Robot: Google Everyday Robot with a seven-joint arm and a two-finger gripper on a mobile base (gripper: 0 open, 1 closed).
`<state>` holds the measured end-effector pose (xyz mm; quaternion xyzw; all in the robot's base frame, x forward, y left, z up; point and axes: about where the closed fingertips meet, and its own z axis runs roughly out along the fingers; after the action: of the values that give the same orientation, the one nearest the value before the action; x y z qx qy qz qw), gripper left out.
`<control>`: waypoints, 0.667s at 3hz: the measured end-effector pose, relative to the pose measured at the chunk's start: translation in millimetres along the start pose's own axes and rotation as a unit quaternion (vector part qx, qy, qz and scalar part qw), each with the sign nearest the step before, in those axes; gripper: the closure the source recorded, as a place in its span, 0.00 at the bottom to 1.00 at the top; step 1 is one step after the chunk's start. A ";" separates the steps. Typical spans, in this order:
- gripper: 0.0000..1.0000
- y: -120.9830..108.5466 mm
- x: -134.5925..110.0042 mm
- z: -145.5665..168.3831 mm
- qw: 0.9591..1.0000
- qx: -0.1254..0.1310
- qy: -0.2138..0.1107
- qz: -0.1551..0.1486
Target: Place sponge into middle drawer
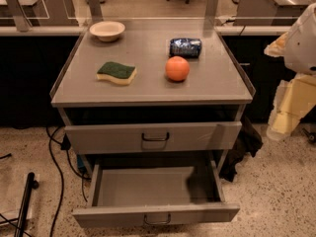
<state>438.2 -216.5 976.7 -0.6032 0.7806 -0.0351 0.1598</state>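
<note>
The sponge (116, 73) lies green side up on the left part of the bench (148, 92), apart from an orange (177, 68), a blue packet (185, 47) and a pale bowl (107, 30). The middle drawer (154, 214) stands pulled out under the upper drawer (153, 137). My pincer (285, 116) hangs beyond the bench's right side, well apart from the sponge; it is wide open.

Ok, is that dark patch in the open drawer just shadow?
Camera view: likely shadow, on the right side of the middle drawer floor; light dim and warm; the sponge on the cabinet top is evenly lit; the gripper is at the right edge.
</note>
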 end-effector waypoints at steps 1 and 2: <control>0.00 0.0 0.0 0.0 1.000 0.000 0.000 0.000; 0.19 0.0 0.0 0.0 1.000 0.000 0.000 0.000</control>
<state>438.2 -216.5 976.7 -0.6032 0.7806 -0.0351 0.1599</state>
